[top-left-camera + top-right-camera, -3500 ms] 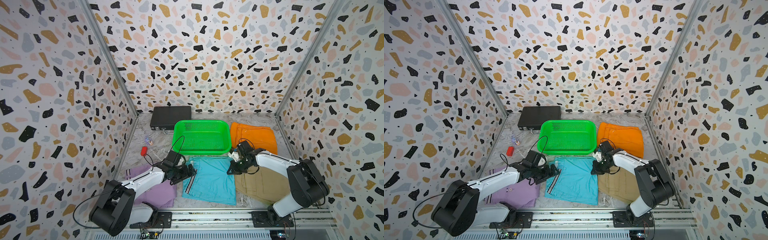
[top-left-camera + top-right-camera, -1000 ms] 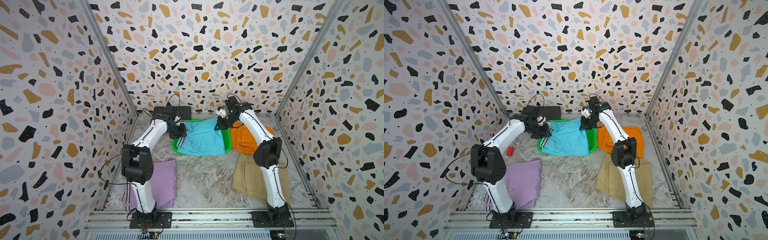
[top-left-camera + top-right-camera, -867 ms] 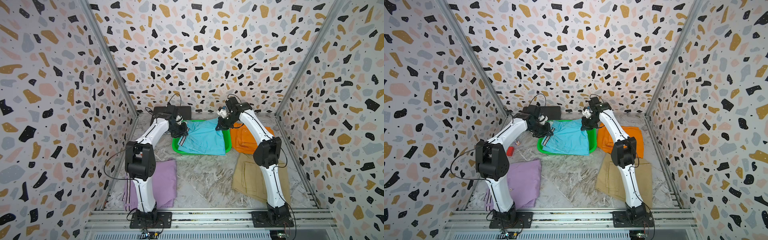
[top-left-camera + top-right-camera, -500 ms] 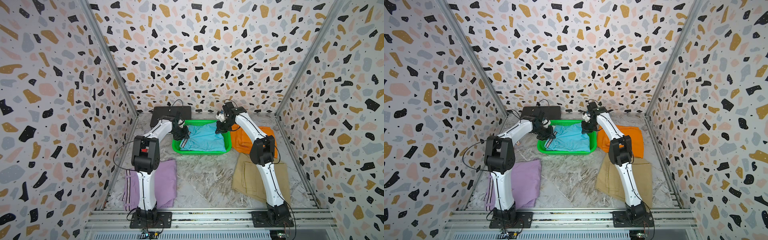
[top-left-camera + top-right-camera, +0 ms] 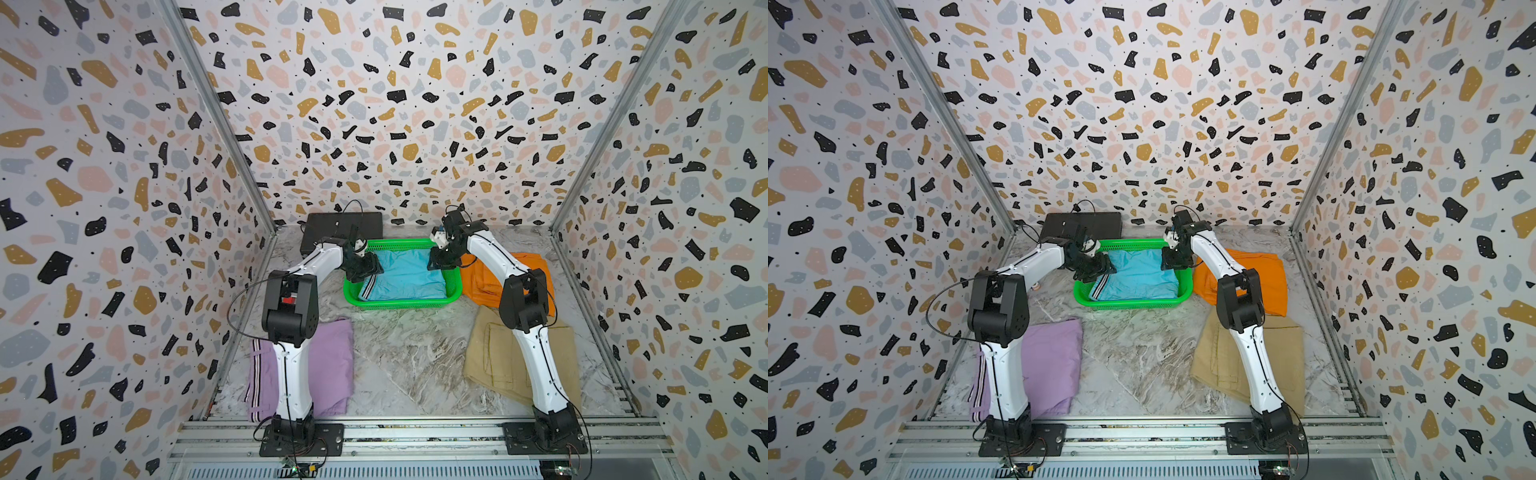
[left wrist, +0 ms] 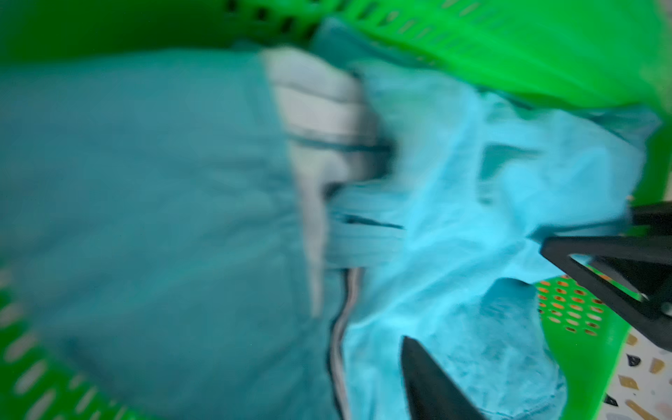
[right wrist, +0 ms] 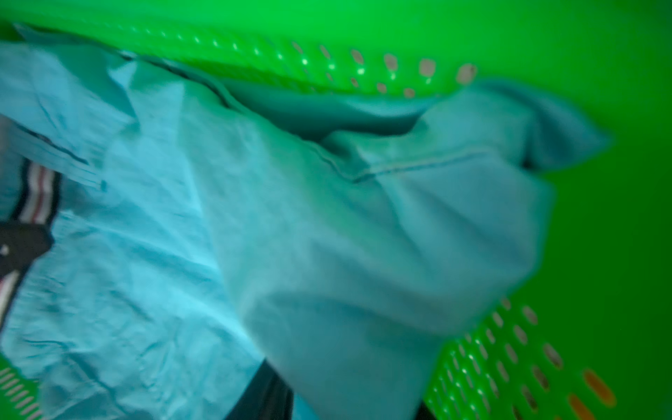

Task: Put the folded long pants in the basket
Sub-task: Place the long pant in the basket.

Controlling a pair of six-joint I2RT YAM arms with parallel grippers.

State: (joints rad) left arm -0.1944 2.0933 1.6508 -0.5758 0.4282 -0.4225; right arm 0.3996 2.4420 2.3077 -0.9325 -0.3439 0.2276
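Observation:
The cyan folded long pants (image 5: 409, 276) (image 5: 1142, 278) lie inside the green basket (image 5: 399, 303) (image 5: 1129, 304), striped edge at its front left. My left gripper (image 5: 368, 268) hangs low over the basket's left end, jaws open. One of its fingers (image 6: 429, 382) rests on the cyan cloth (image 6: 472, 182). My right gripper (image 5: 440, 264) is at the basket's right end, open, and a loose fold of the cloth (image 7: 327, 236) lies between its fingers (image 7: 269, 392). Lilac pants (image 5: 332, 365), khaki pants (image 5: 494, 357) and orange pants (image 5: 484, 282) lie on the table.
A flat black box (image 5: 328, 226) sits behind the basket at the back left. The orange pants touch the basket's right side under my right arm. Patterned walls close in the marble table (image 5: 407, 357) on three sides.
Both arms have come down with the cyan pants, which now lie flat in the basket. Both grippers, shut on the cloth a moment ago, have opened.

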